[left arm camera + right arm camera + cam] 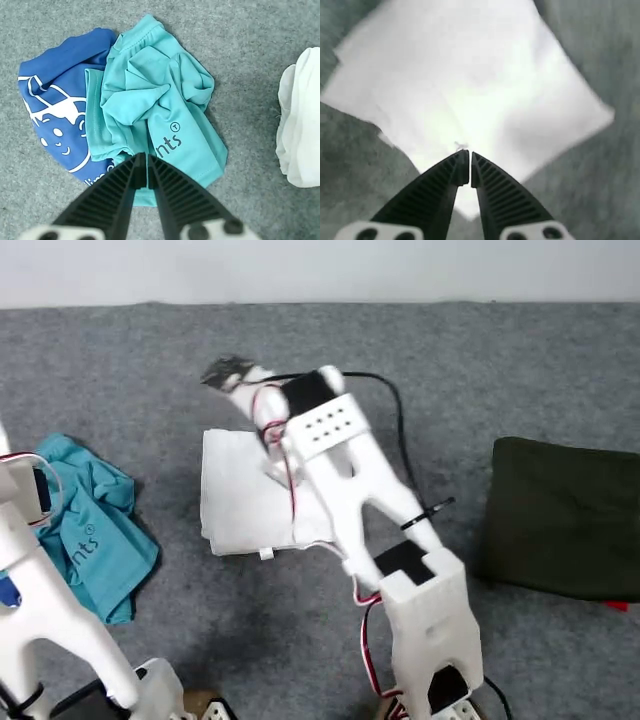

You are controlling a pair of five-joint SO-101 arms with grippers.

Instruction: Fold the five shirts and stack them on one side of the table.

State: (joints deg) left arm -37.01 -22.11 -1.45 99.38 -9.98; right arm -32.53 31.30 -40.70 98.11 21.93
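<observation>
From high up, a folded white shirt (235, 500) is seen in the middle of the grey table (500, 370), partly covered by the right arm (340, 480). The tip of that arm is blurred and hard to make out. A folded dark green shirt (565, 515) is laid at the far right, cut off by the edge, with a bit of red (615, 606) peeking from under it. A crumpled teal shirt (95, 525) is seen at the left, partly hidden by the left arm (50, 610).

At the left wrist, the left gripper (148, 167) is seen closed tight above the teal shirt's edge, and no cloth is held. A blue shirt (50, 110) is partly covered by the teal one. A piece of the white shirt is cut off at the side.

At the right wrist, the right gripper (470, 165) is seen closed over the white shirt, which is blurred. Nothing is seen held.
</observation>
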